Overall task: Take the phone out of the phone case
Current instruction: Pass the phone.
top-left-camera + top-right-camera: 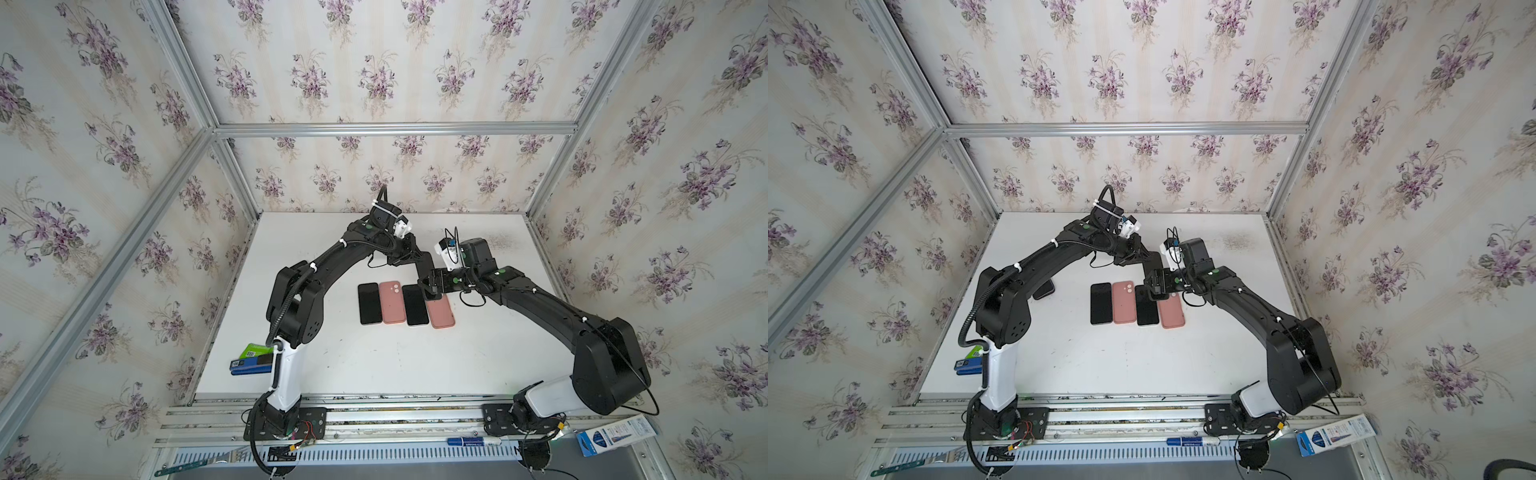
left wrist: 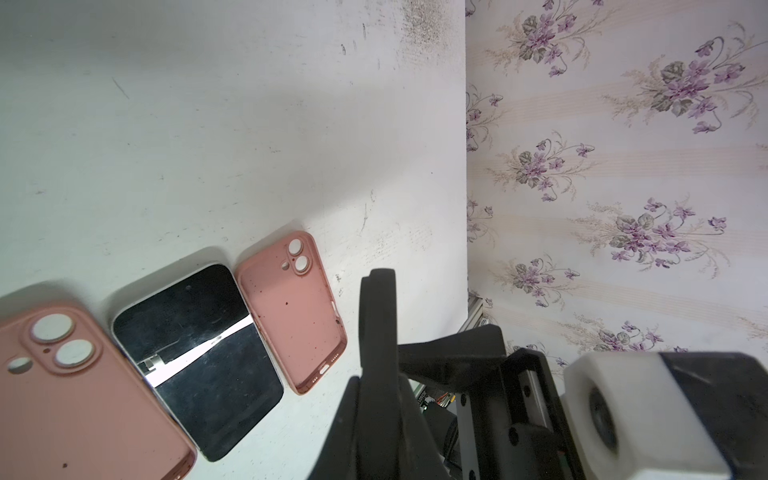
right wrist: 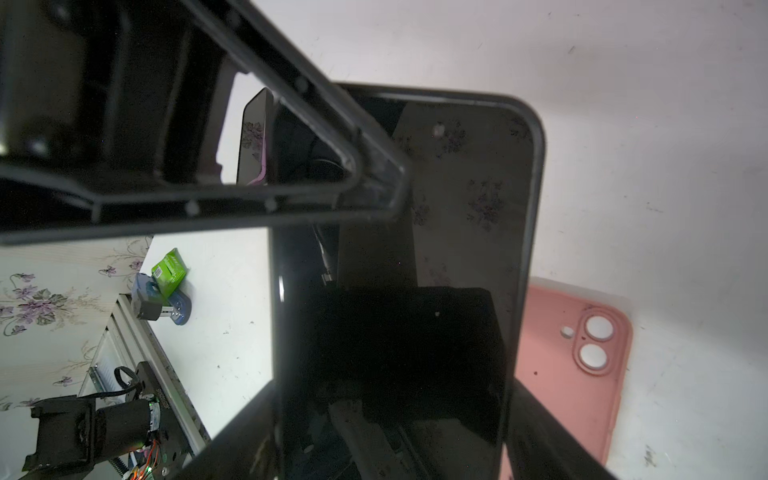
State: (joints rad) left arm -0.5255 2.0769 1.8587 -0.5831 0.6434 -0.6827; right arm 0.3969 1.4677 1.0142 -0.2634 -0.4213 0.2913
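Phone (image 3: 415,249) in a dark phone case (image 3: 536,174), raised above the white table (image 1: 374,365), just behind the row lying there. Clamped across its width by the right gripper (image 1: 431,289), jaws spread wide, one finger along each long edge in the right wrist view. Left gripper (image 2: 377,291) nearly closed, its fingers (image 3: 249,208) laid over a top corner of the phone. It is pinching the edge of the cased phone.

Four things side by side on the table in both top views:
- end phone (image 1: 370,303), black, screen up
- middle pink case (image 1: 392,302), camera holes showing
- middle phone (image 1: 417,305), black, screen up
- end pink case (image 1: 441,313), partly under the right gripper

By count: two bare phones, two empty pink cases, one cased phone in the air. One more dark slab (image 1: 1044,289) half hidden under the left arm, kind unclear. Two arms, two grippers, meeting at the held phone.
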